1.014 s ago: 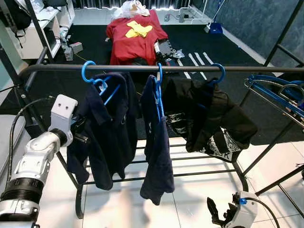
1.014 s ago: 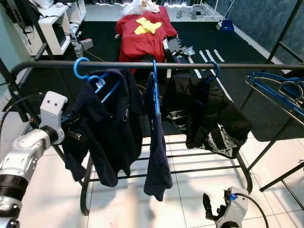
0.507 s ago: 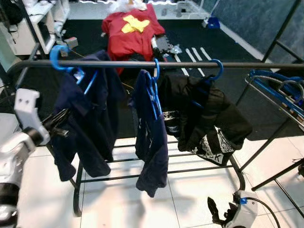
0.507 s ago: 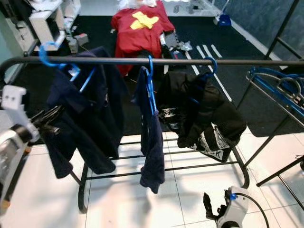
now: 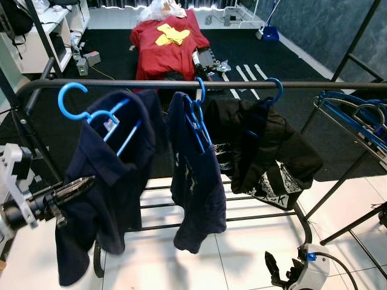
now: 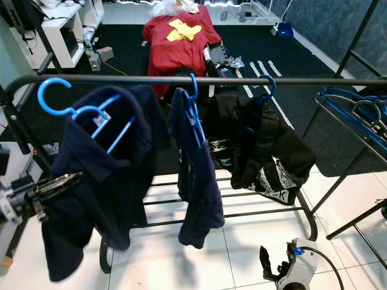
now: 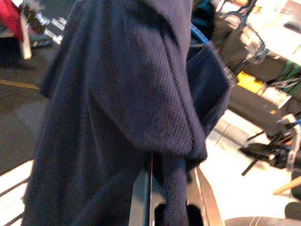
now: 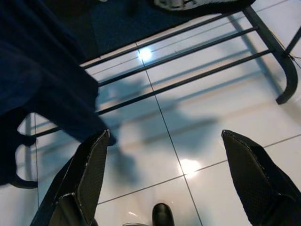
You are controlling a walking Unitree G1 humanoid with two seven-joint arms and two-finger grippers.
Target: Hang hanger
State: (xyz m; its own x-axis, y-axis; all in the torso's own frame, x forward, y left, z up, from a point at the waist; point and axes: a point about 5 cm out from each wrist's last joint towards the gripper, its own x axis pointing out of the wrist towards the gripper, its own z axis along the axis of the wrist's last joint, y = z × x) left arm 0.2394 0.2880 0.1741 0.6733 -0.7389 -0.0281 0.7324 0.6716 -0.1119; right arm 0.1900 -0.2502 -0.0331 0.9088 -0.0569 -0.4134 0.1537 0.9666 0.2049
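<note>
The left end effector is closed on the navy shirt; its blue hanger hook sits just below the rail, unhooked. The right end effector, spread wide, hangs idle.

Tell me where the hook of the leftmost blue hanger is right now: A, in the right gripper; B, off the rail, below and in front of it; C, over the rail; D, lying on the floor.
B: the hanger hook sits clear of the rail, while the left gripper holds its shirt.
</note>
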